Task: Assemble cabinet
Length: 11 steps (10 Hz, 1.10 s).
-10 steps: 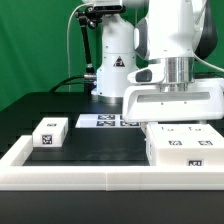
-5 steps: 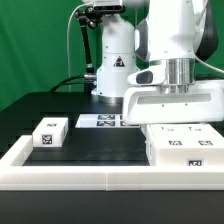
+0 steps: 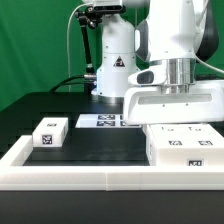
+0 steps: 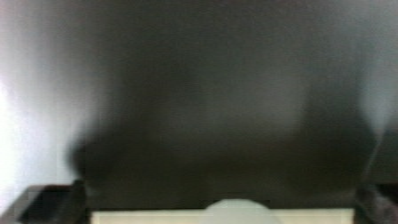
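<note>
Sitting right above the cabinet (image 3: 180, 150): the hand (image 3: 175, 104), wide white body, centre right of the exterior frame. Its lower edge meets the cabinet's top edge in the picture; contact or gap, can't tell. Fingers don't show from this side, so spread or pressed together: cannot tell. Wrist view is no help, mostly dark blur with one pale flat shape (image 4: 222, 212), too soft to name.

Cabinet is lower right of the exterior frame, on the black desk (image 3: 100, 145), right behind the white rail (image 3: 90, 176) that runs along the near edge. It's a white box with small black-and-white tags on its top face and one on the front face.

A small white tagged block (image 3: 50, 132) sits at lower left, well apart from the cabinet, at the far end of the rail's left side piece, one tag facing the camera. At frame centre the marker board (image 3: 108, 121) lies flat, between block and cabinet but further back, in front of the arm's base (image 3: 115, 65). Behind it all, a green backdrop (image 3: 35, 45).
</note>
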Available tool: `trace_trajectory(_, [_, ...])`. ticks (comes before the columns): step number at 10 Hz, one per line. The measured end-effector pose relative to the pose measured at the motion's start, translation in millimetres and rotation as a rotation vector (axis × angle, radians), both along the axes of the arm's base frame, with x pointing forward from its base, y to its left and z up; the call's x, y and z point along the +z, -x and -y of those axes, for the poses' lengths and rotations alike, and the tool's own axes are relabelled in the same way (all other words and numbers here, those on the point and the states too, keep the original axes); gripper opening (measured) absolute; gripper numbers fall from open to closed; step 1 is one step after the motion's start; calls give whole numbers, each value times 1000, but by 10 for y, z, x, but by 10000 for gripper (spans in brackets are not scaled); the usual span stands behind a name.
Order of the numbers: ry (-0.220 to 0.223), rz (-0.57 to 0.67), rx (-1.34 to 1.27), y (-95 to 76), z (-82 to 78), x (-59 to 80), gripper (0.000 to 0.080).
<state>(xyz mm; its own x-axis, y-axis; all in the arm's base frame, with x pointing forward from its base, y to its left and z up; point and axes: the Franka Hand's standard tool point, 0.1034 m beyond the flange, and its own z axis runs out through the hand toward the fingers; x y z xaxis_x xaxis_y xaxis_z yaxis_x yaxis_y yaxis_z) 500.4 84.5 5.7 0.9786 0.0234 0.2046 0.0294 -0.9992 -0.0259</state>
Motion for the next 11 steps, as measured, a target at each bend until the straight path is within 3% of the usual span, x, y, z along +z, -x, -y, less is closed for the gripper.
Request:
trace_trajectory(1, [0, 0, 1, 1, -6, 0, 623])
trace_trajectory(2, [0, 0, 2, 1, -7, 0, 489])
trace_trajectory(3, [1, 0, 3, 1, -3, 0, 305])
trace_trajectory(4, [1, -1, 4, 5, -1, -3, 203])
trace_trajectory(6, [1, -2, 5, 9, 0, -5, 198])
trace_trajectory(7, [2, -3, 6, 13, -3, -7, 104])
trace_trajectory(8, [2, -4, 7, 19, -2, -10, 104])
trace_trajectory(9, [2, -5, 7, 20, -2, -11, 23])
trace_trajectory(11, [6, -4, 25, 22, 14, -6, 5])
